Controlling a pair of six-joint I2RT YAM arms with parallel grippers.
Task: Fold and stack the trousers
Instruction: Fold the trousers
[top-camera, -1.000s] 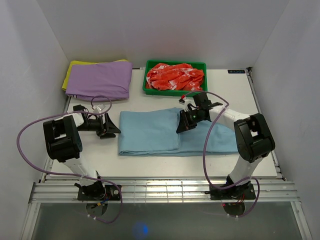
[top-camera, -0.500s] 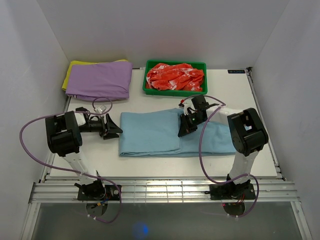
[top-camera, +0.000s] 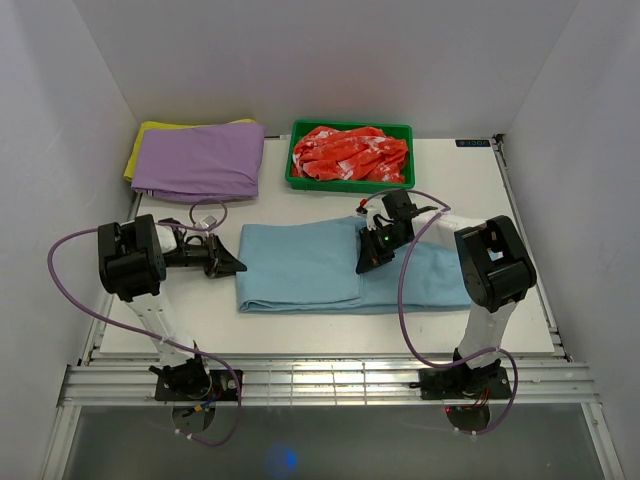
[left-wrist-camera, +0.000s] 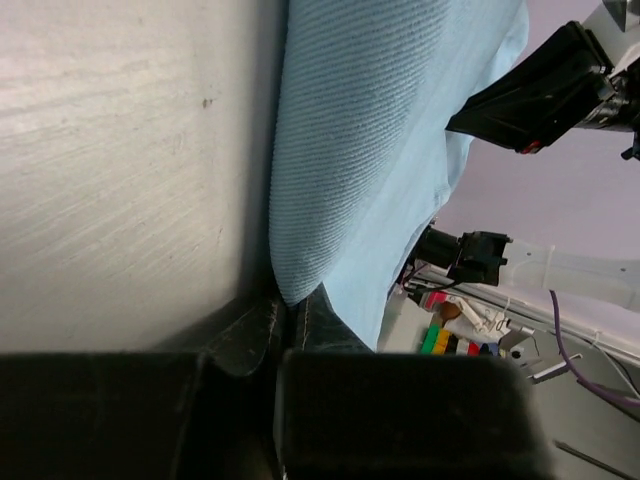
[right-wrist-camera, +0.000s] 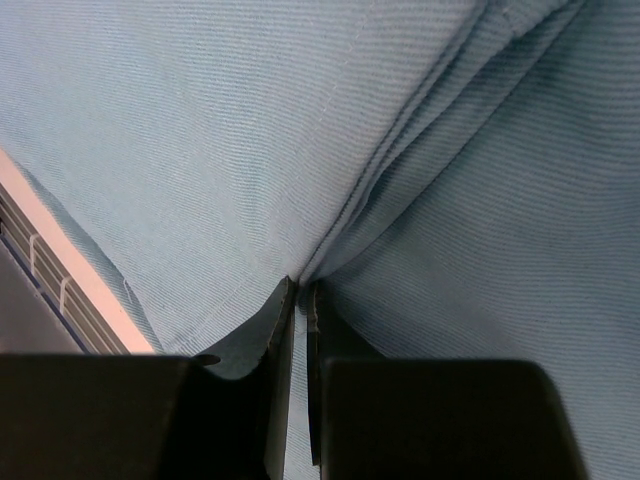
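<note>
The light-blue trousers (top-camera: 300, 265) lie folded in the middle of the table, with an upper layer over their left half. My left gripper (top-camera: 238, 266) lies low at their left edge. In the left wrist view it (left-wrist-camera: 286, 306) is shut, with the rounded fold of the trousers (left-wrist-camera: 370, 140) pinched at its tips. My right gripper (top-camera: 366, 262) sits on the right edge of the upper layer. Up close it (right-wrist-camera: 301, 290) is shut on a bunched seam of the trousers (right-wrist-camera: 200, 150).
A folded purple garment (top-camera: 200, 160) lies on a yellow one (top-camera: 142, 140) at the back left. A green tray (top-camera: 346, 185) holding red-and-white cloth (top-camera: 350, 152) stands at the back centre. White walls close in three sides.
My left gripper slid right to the trousers' left edge and closed on it. The right arm folded down onto the cloth early on and has held still since.
</note>
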